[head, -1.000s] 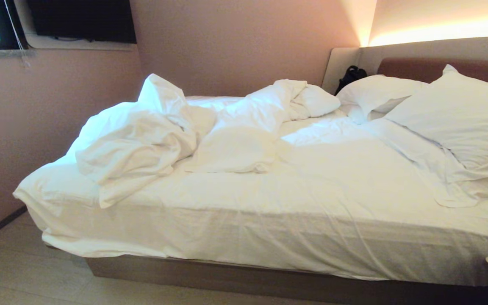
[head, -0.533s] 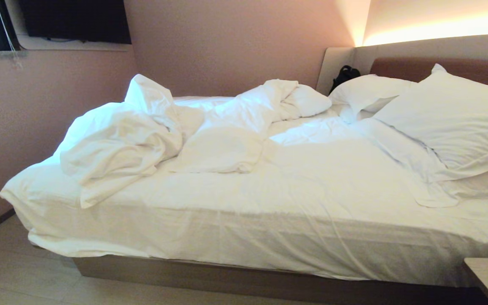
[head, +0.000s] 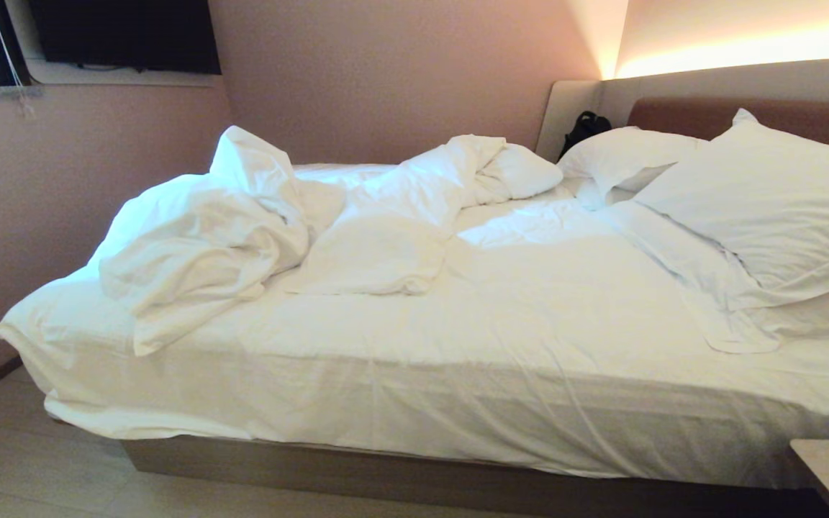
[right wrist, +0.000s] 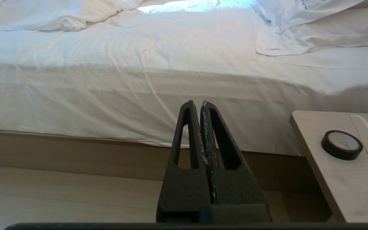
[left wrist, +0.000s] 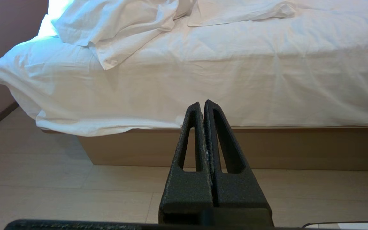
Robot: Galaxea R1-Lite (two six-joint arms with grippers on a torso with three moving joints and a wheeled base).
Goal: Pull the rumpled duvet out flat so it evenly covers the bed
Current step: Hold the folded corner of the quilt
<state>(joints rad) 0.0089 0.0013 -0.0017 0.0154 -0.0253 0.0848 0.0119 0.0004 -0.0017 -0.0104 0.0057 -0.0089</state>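
- The wide low bed (head: 458, 403), with white-sheeted mattress and tan wooden base, lies ahead of both claws across a strip of bare pale floor; I judge this the approach step, nothing gripped yet.
- The puffy, wrinkled white duvet (head: 242, 230) is bunched toward the foot and far side, up and left of the left claw (left wrist: 203, 107), with one loose corner hanging near the close edge.
- Two plump white pillows (head: 760, 201) sit at the headboard, beyond the right claw (right wrist: 196, 107).
- Left claw: clenched, empty, held apart from the mattress side.
- Right claw: clenched, empty; a pale wooden side table (right wrist: 337, 166) stands just beside it, narrowing room there.
- Next, probably: open the left claw and reach for that corner.
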